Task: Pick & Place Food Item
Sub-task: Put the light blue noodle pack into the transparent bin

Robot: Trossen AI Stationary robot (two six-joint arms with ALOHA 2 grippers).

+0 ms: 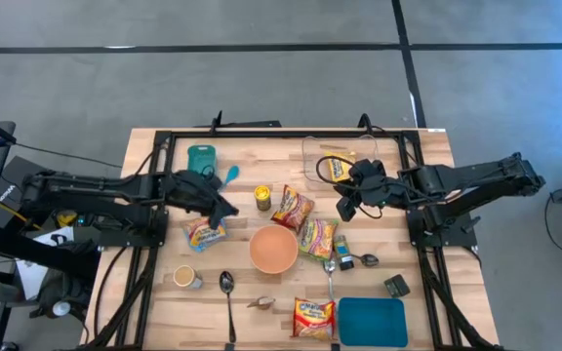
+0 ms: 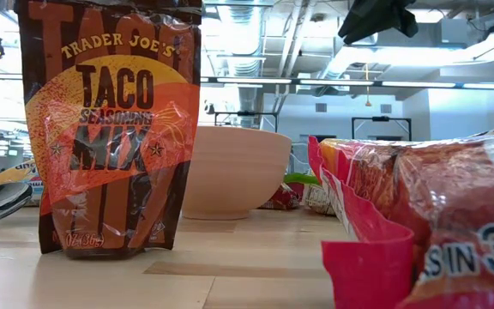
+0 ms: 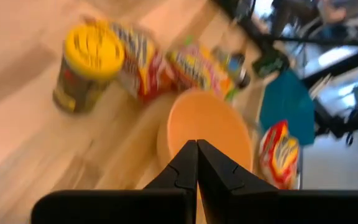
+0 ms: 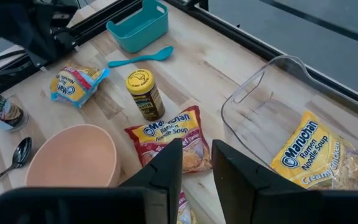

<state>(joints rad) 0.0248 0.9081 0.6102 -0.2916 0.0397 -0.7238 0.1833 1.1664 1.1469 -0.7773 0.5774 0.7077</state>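
Since it is a thin crinkly packet, the red ramen packet (image 4: pixel 169 138) should handle light, soft and slippery, its noodle block fragile under a hard pinch; a hold across one short sealed end looks safest. It lies flat on the surface (image 1: pixel 154 302) between the yellow-lidded jar (image 4: pixel 144 93) and the pink bowl (image 4: pixel 73 155), long axis slanting toward the clear container (image 4: pixel 278 106). Hovering near the clear container, the right claw (image 4: pixel 196 163) is narrowly parted and empty. The left claw (image 3: pixel 197 163) is pressed closed, empty, near the bowl.
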